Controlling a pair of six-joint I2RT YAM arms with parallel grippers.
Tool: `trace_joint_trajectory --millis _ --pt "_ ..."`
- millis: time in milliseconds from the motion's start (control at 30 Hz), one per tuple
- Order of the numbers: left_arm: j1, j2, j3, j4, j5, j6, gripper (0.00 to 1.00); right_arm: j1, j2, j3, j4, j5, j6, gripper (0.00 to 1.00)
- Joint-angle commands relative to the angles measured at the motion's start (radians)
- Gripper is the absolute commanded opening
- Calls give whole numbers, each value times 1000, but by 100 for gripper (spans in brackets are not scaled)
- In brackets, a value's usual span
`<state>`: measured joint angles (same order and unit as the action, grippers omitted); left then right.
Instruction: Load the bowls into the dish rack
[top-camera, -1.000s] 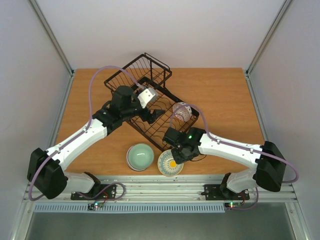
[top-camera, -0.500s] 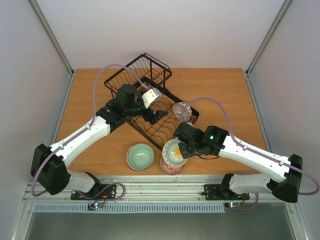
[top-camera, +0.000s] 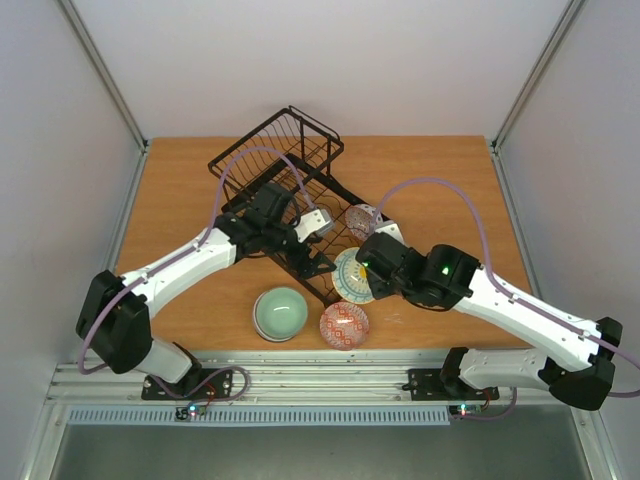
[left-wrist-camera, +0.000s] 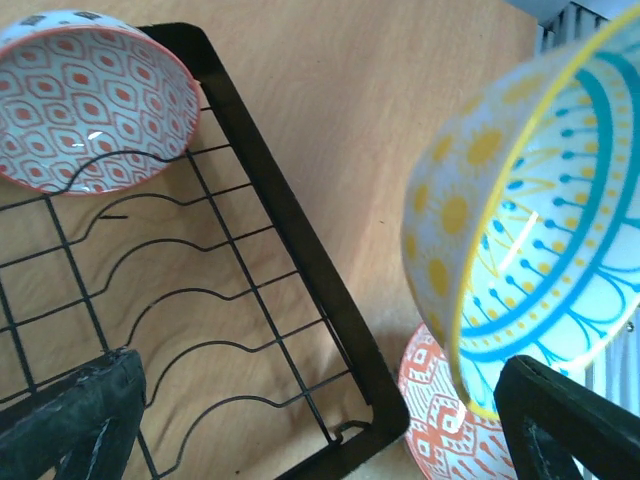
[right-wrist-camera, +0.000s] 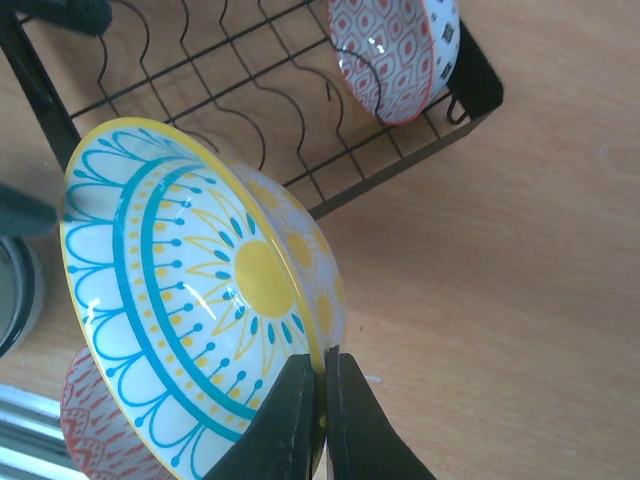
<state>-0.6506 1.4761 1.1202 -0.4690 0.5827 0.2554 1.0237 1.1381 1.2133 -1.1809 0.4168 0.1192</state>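
The black wire dish rack (top-camera: 285, 185) lies diagonally mid-table. A pink-red patterned bowl (top-camera: 362, 222) stands on edge in its right end; it also shows in the left wrist view (left-wrist-camera: 90, 100) and the right wrist view (right-wrist-camera: 395, 50). My right gripper (top-camera: 362, 272) is shut on the rim of the white bowl with the yellow centre (right-wrist-camera: 200, 300), holding it tilted on edge at the rack's near corner (left-wrist-camera: 400, 400). My left gripper (top-camera: 312, 256) is open and empty over the rack's near end. A mint bowl (top-camera: 280, 312) and a second pink-red bowl (top-camera: 344, 323) sit on the table. No separate blue-and-white bowl shows.
The rack's raised basket section (top-camera: 285, 145) is at the far end. The wooden table (top-camera: 450, 190) ends at a metal rail near the arm bases. Purple cables loop above both arms.
My right gripper lifted the yellow-centred bowl off the pink-red bowl and carried it, tilted on edge, to the rack's near corner. My left gripper moved along the rack toward its near end.
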Motion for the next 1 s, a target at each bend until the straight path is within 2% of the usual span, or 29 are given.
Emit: trace_joint_trajectory --millis 0,267,500,533,567,700,733,767,967 --pt "-5 3 41 -38 81 33 96 -20 4 46 28 73 -50 1" --pt "-12 43 57 -52 115 25 96 -24 37 88 88 67 -103 1" --pt "-32 77 85 -89 131 22 86 -24 64 107 128 56 -165 1" --pt "-34 79 86 -89 132 21 82 -24 65 107 131 54 -167 1" --pt "-34 82 88 -90 133 21 72 -23 65 107 136 51 -169 1" --pt "-35 104 118 -119 123 22 18 -24 70 105 144 51 -176 1" --pt "-36 110 124 -128 117 23 7 -24 70 103 146 50 -177 1" --pt "-36 115 130 -133 112 24 1 -24 69 101 147 50 -176 1" --pt "-36 123 132 -142 111 34 1 -25 60 87 151 58 -161 1"
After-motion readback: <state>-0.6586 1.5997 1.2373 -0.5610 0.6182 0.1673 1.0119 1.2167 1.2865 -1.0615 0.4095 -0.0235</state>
